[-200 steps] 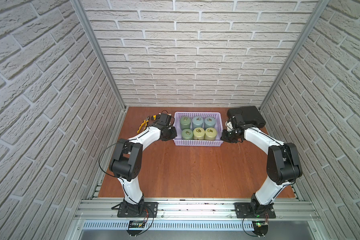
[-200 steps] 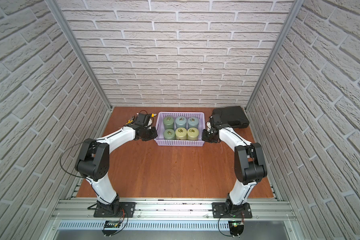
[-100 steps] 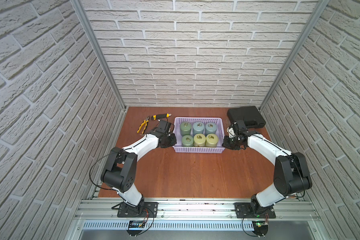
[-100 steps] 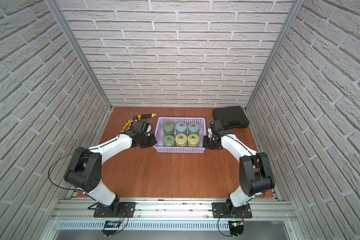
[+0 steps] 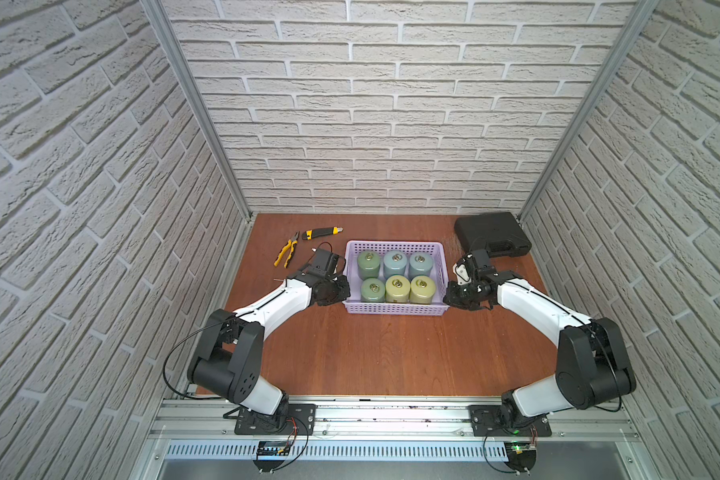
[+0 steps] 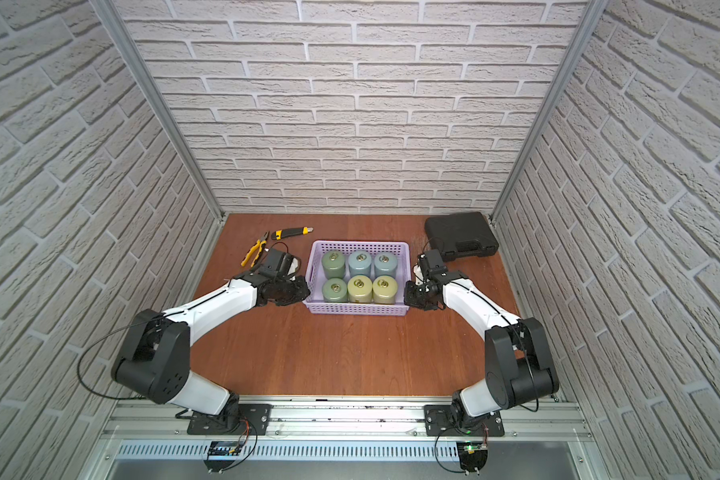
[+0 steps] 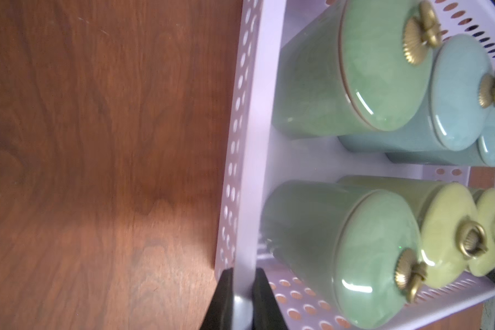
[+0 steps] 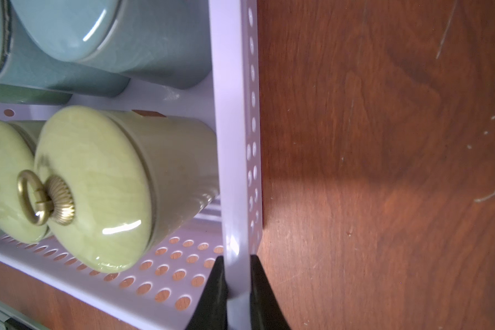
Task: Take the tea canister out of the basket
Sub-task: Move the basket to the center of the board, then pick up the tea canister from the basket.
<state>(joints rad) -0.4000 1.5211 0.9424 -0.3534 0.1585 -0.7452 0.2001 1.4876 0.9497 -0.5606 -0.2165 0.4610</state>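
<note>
Lavender plastic basket [image 5: 395,309] sits centre-far w/ all six tea canisters [image 5: 397,289] inside, upright, 2 rows of 3, none lifted yet. My left gripper [image 7: 242,300] is clamped on the basket's left wall rim by the near corner. My right gripper [image 8: 237,291] pinches the right wall rim the same way. I reckon I grip both ends to steady the basket & set it within reach for a pick. Far left: pliers [image 5: 287,254], knife [image 5: 321,233]; far right: black case [image 5: 491,235], all apart from it
</note>
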